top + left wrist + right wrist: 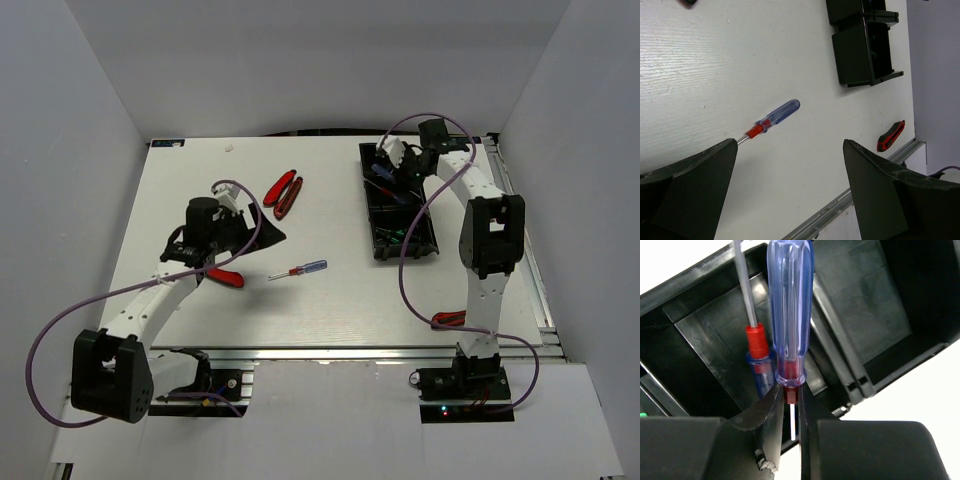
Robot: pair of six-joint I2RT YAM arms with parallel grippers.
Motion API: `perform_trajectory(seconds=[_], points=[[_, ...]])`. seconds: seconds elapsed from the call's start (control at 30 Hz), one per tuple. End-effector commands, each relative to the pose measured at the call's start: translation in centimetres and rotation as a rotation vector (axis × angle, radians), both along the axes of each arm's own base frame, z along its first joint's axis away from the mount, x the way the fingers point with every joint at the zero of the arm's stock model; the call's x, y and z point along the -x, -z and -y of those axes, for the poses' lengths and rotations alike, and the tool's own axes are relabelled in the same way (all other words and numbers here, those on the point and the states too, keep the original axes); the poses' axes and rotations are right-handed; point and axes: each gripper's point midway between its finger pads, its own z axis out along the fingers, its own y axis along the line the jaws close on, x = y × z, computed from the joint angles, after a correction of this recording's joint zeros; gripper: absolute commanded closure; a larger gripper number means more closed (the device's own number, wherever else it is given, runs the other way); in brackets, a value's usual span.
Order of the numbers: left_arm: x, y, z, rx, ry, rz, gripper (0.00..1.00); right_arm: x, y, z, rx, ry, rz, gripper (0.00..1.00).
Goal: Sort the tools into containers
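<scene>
My right gripper (791, 390) is shut on the red collar of a blue-handled screwdriver (790, 315). It holds the screwdriver over the far compartment of the black tray (715, 325), where another blue-and-red screwdriver (757, 357) lies. In the top view the right gripper (396, 160) is at the far end of the tray (428, 240). My left gripper (789, 145) is open and empty above the table. A blue-and-red screwdriver (772, 120) lies just beyond its left fingertip and also shows in the top view (300, 270). Two red utility knives lie at the far middle.
A red handle (228, 278) sticks out from under the left arm. A red-and-black tool (891, 136) (450, 320) lies near the front edge by the right arm's base. A green-handled screwdriver (398, 238) lies in the tray's near compartment. White walls enclose the table.
</scene>
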Motion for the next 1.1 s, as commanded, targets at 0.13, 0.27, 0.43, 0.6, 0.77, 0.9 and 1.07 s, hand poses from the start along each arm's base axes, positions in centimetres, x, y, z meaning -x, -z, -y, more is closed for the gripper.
perform_trajectory(seconds=[0.13, 0.27, 0.43, 0.6, 0.77, 0.9, 1.07], points=[[-0.6, -0.6, 0.4, -0.055, 0.066, 0.037, 0.02, 0.5, -0.3, -0.4, -0.014, -0.026, 0.012, 0.64], [-0.7, -0.1, 1.2, -0.114, 0.115, 0.032, 0.02, 0.5, -1.5, -0.3, -0.020, -0.025, 0.030, 0.51], [-0.5, 1.5, 2.0, -0.181, 0.169, 0.002, 0.03, 0.9, -5.3, -0.7, -0.086, -0.051, 0.070, 0.38], [-0.1, 2.5, 2.4, -0.193, 0.183, -0.024, 0.03, 4.7, -8.4, -3.5, -0.218, -0.242, 0.036, 0.30], [0.2, 3.0, 2.6, -0.190, 0.182, -0.043, 0.03, 6.4, -9.0, -4.9, -0.251, -0.286, 0.026, 0.28], [0.2, 2.7, 2.4, -0.192, 0.171, -0.037, 0.03, 7.1, -9.9, -5.6, -0.271, -0.342, 0.024, 0.29], [0.1, 1.5, 1.7, -0.187, 0.100, -0.014, 0.03, 13.6, -9.0, -9.8, -0.269, -0.618, -0.028, 0.28]])
